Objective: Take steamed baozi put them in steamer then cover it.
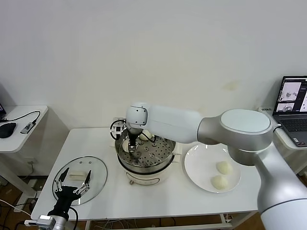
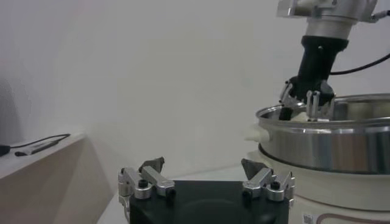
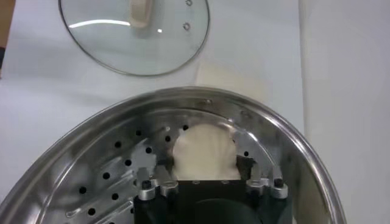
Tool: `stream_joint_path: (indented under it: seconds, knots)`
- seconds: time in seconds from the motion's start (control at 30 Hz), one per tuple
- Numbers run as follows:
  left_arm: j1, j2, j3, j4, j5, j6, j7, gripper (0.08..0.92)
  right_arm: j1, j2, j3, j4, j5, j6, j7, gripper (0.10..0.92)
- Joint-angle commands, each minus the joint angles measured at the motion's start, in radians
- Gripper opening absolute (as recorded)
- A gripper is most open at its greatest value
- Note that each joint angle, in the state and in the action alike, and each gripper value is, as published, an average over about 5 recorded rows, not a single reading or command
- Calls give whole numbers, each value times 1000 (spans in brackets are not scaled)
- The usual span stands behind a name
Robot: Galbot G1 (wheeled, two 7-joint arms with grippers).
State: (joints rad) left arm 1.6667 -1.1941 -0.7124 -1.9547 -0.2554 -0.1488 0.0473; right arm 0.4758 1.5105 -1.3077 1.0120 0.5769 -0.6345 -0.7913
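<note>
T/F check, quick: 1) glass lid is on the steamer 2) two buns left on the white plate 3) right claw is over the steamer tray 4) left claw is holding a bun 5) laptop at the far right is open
1) False. The round clear glass lid lies flat on the white table, left of the round stainless-steel steamer.
2) True. Two cream-white round buns sit on the flat white plate.
3) True. The right claw is down inside the steamer, over the perforated tray, with a bun between its open fingers.
4) False. The left claw is open and empty, above the lid.
5) True. The laptop is open with its screen lit.
</note>
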Motion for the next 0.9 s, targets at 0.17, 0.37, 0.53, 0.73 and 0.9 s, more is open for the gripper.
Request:
stream_joint_path:
  seconds: [0.17,0.37,0.53,0.73,0.9]
  knots:
    - [2,7,0,1,0,1,1,823,288,-284,-53,288,-49,98,-237,822]
    - [7,14,-7,2,-1,0,1,823,361,-536,-130,489,-87,127,-284,823]
    - [14,16,-6,2,1,-1,1,823,357,-731,-173,610,-179,165,-305,823]
    - [17,20,-6,9,5,-1,1,823,279,-933,-186,669,-313,223,-312,823]
    - [20,16,-4,9,11,0,1,823,172,-1036,-150,678,-413,266,-313,823]
